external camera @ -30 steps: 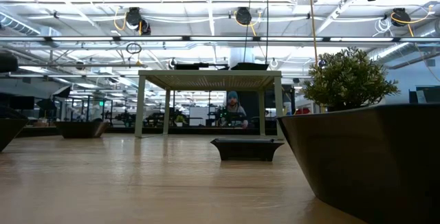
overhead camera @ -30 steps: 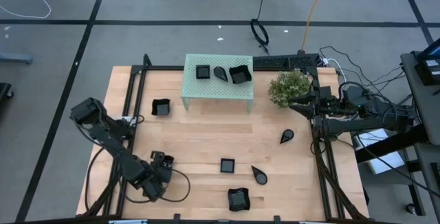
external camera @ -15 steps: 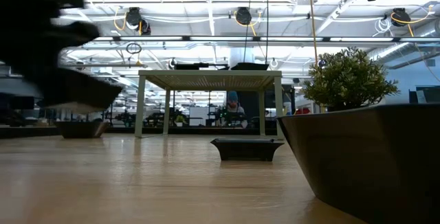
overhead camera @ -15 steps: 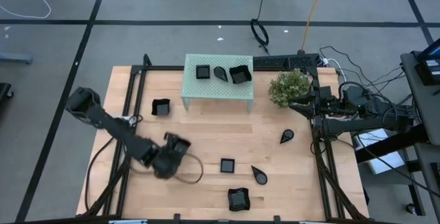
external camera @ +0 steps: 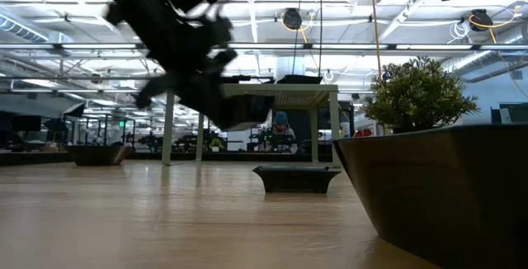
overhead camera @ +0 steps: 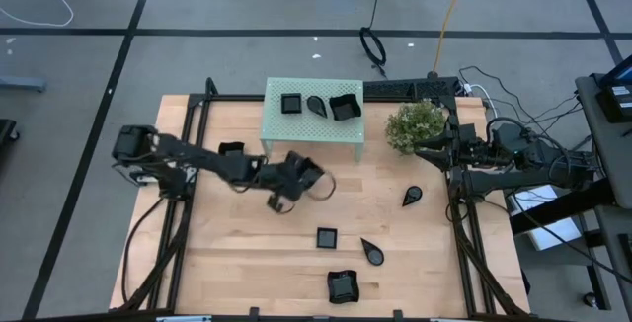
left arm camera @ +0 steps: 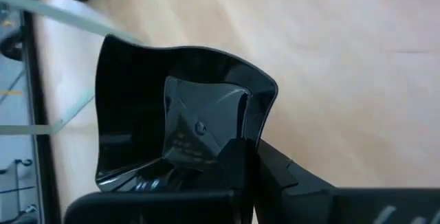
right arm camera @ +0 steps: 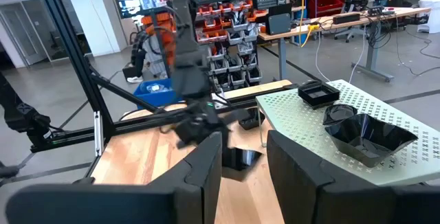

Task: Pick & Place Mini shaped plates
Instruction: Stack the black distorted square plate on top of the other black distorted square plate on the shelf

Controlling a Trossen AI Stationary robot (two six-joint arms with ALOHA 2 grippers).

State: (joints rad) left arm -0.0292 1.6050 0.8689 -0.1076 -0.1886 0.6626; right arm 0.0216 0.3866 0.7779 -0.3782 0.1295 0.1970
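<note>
The left tool (overhead camera: 296, 179) is clamped on the rim of a curved-rim plate (left arm camera: 179, 121), held above the desk (overhead camera: 395, 253) near the green stand (overhead camera: 312, 124). Glossy, rigid, likely slippery: grip the rim. The right tool (right arm camera: 244, 157) waits, fingers apart.

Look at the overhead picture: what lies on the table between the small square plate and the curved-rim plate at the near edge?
Nothing: in the high view, bare wood separates the small square plate from the curved-rim plate. The teardrop plate sits off to one side.

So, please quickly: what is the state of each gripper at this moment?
Left gripper: shut on a curved-rim square plate, carried above the table.
Right gripper: open, holding nothing, waiting at the table's right edge.
</note>
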